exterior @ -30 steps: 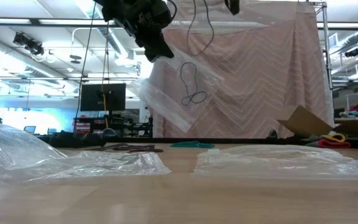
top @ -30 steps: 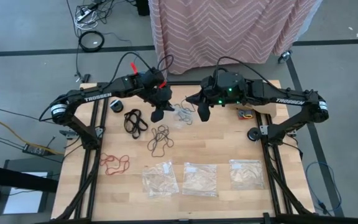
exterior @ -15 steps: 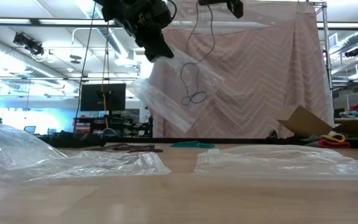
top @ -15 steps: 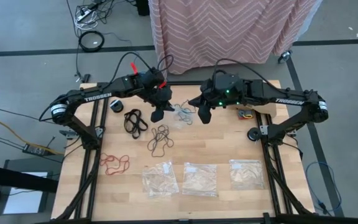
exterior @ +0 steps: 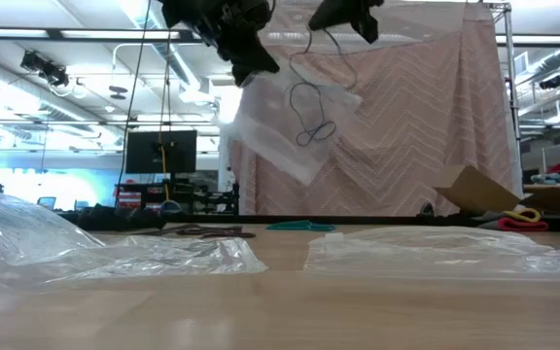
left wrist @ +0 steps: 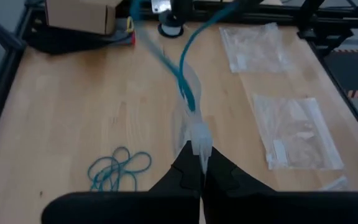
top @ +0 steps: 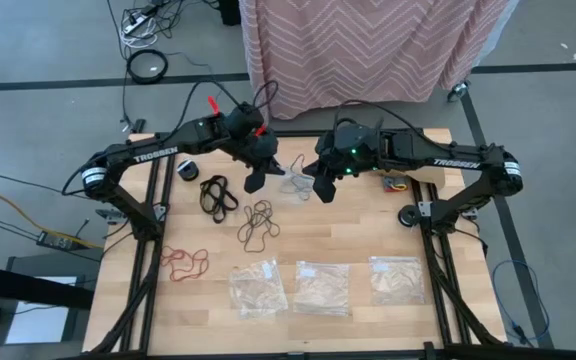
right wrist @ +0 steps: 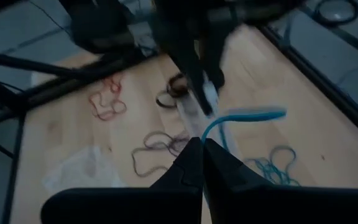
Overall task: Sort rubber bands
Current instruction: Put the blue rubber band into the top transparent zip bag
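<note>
The left gripper (top: 254, 181), fingers pinching, is holding a clear plastic bag (exterior: 285, 131) aloft mid-table; the right gripper (top: 324, 189) is pinching a teal rubber band (right wrist: 244, 117) beside it. Next, probably, threading the band into the bag's mouth.

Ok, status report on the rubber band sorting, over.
Left tool shut on clear bag, lifted over table. Right tool shut on teal band, at the bag. Other bands on table. Nothing blocking.
</note>
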`<act>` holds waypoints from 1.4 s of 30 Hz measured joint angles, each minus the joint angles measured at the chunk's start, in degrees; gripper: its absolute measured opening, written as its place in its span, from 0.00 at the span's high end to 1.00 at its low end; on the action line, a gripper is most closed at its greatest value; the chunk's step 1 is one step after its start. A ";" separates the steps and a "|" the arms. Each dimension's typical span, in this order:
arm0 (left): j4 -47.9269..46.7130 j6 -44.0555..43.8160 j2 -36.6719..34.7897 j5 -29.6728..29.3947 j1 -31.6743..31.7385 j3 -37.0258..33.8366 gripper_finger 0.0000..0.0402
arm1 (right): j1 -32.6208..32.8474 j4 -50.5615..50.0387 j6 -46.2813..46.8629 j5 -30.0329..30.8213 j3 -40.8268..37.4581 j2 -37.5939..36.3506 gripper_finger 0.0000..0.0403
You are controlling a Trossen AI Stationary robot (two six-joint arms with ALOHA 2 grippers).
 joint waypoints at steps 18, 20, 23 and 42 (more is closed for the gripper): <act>-3.45 1.63 -0.07 -0.67 0.01 3.88 1.00 | -3.09 -5.92 -1.25 -3.42 0.07 0.51 1.00; -2.63 1.64 -0.07 -0.69 0.00 3.88 1.00 | -3.07 -5.61 -1.53 -4.24 0.07 0.51 1.00; -2.16 1.62 -0.07 -0.40 0.00 3.88 1.00 | -3.32 -5.42 -1.53 -4.20 0.07 0.71 1.00; -1.03 1.21 -0.05 0.40 -1.19 3.86 1.00 | -5.72 -3.02 -4.03 -13.16 0.08 5.82 1.00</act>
